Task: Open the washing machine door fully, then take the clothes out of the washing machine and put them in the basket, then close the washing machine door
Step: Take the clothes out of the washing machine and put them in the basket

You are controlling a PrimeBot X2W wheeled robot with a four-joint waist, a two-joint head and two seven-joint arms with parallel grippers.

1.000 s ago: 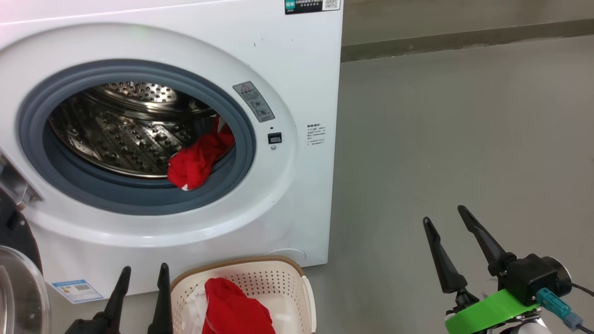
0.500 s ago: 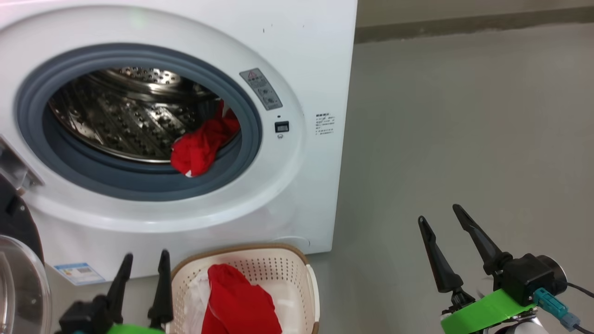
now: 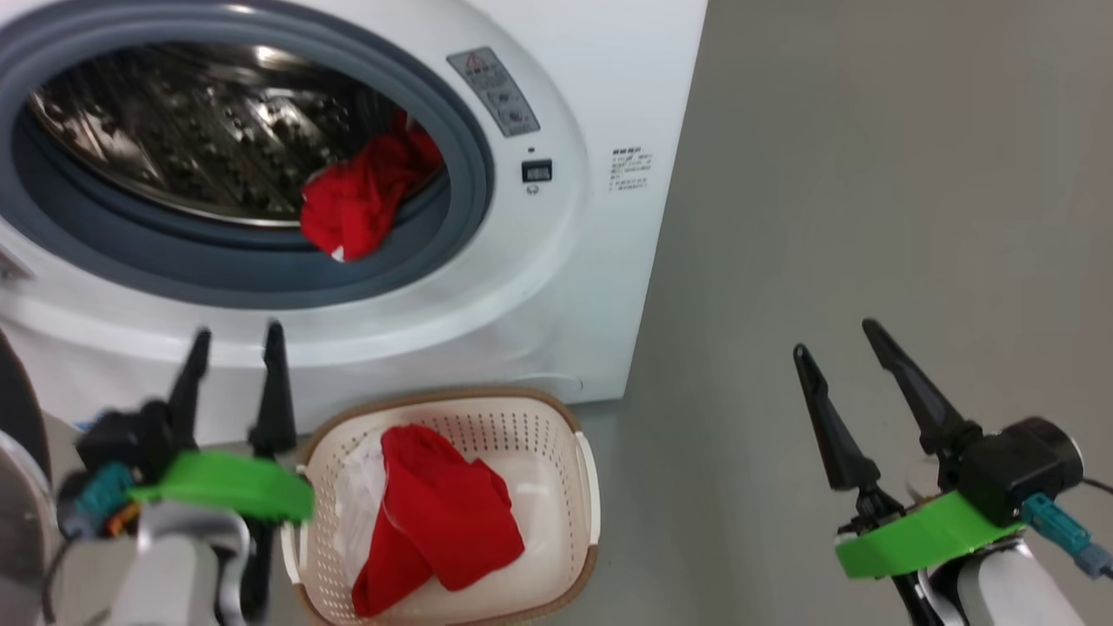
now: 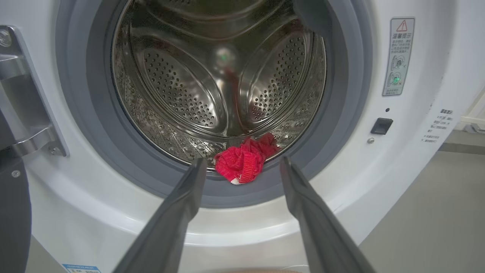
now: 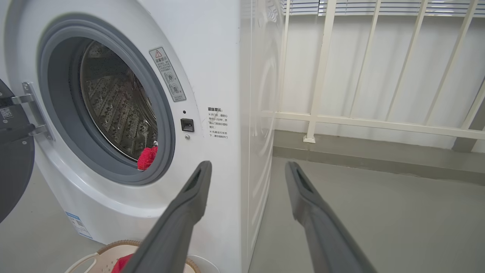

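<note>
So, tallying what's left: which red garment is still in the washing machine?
The bunched red garment draped over the grey rubber ring; the other red garment already lies in the basket.

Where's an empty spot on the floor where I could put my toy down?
The bare grey floor right of the washing machine, up to the right gripper, is free. In front of the machine it's crowded: the basket with red clothes, and the left gripper.
</note>
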